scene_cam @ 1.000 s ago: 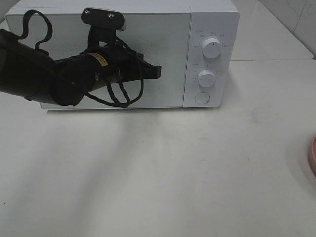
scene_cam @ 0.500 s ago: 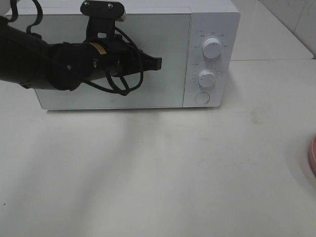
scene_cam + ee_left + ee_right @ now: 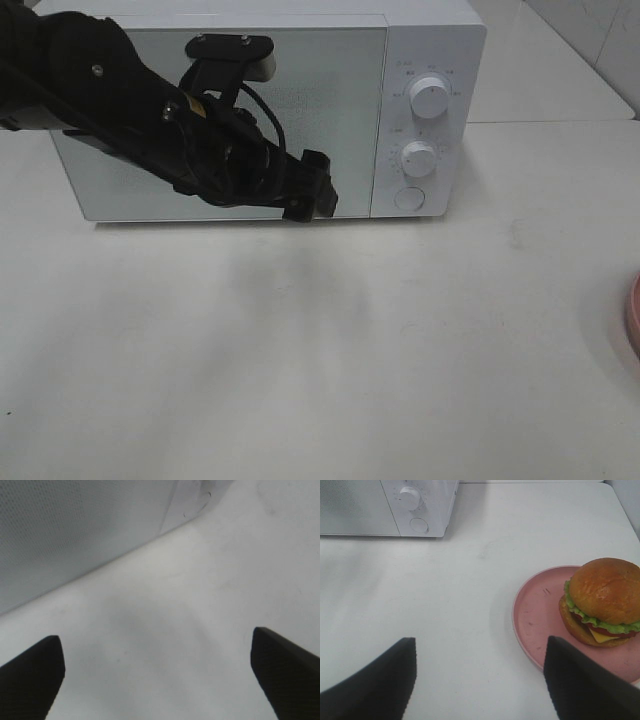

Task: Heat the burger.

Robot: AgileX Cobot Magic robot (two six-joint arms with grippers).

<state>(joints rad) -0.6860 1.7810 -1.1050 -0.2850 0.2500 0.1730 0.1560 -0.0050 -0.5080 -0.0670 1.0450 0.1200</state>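
Observation:
The burger [image 3: 602, 600], with its glossy brown bun, green lettuce and yellow cheese, sits on a pink plate [image 3: 540, 615] on the white table. It shows only in the right wrist view. My right gripper [image 3: 480, 645] hovers open above the table beside the plate, nothing between its fingers. In the exterior high view only the plate's rim [image 3: 633, 318] shows, at the right edge. My left gripper [image 3: 312, 195] hangs in front of the lower right part of the shut microwave door [image 3: 340, 90]. Its fingers stand wide apart and empty [image 3: 155, 645].
The white microwave [image 3: 430, 40] stands at the back of the table, with two knobs [image 3: 429, 97] and a round button [image 3: 408, 198] on its right panel. The black left arm [image 3: 120, 100] crosses in front of the door. White table surface spreads in front.
The left arm has swung down and to the right across the microwave door, toward its lower right corner. Its jaws, shut before, now stand apart.

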